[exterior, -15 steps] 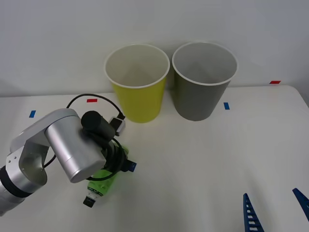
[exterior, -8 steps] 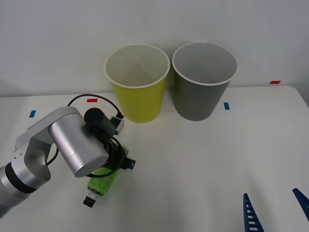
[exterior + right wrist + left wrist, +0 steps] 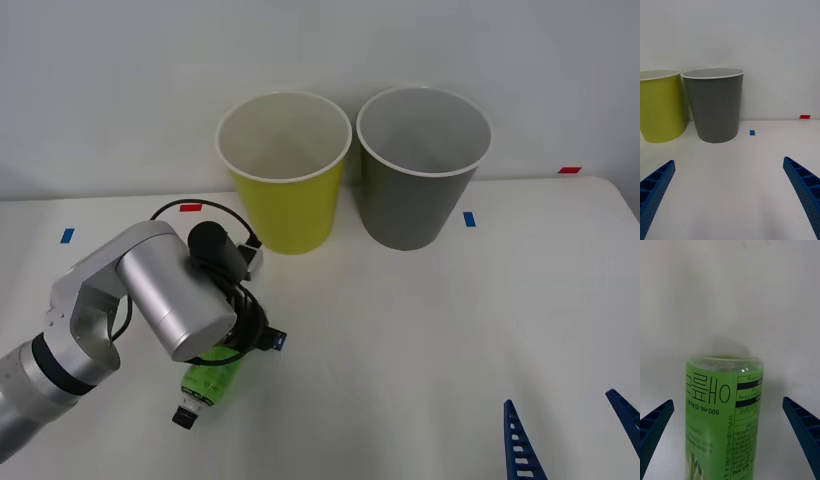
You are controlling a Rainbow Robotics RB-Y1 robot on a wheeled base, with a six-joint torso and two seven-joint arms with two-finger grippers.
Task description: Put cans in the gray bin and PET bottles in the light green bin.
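Blue-fingered right pincer [image 3: 570, 440] parked nearest, spread wide over bare white surface [image 3: 420, 340]. Left pincer [image 3: 730, 435] open, fingers either side of green bottle [image 3: 208, 382] lying on its side. Farther back, light green bin [image 3: 285, 170] and gray bin [image 3: 422, 165] upright, side by side.

From my remote station, I see the PET bottle [image 3: 210, 385] lying on the table [image 3: 420, 330] at 7 o'clock beneath the left gripper [image 3: 728, 438], the light green bin [image 3: 285, 170] at 12 o'clock, and the gray bin [image 3: 422, 165] beside it at 1 o'clock.
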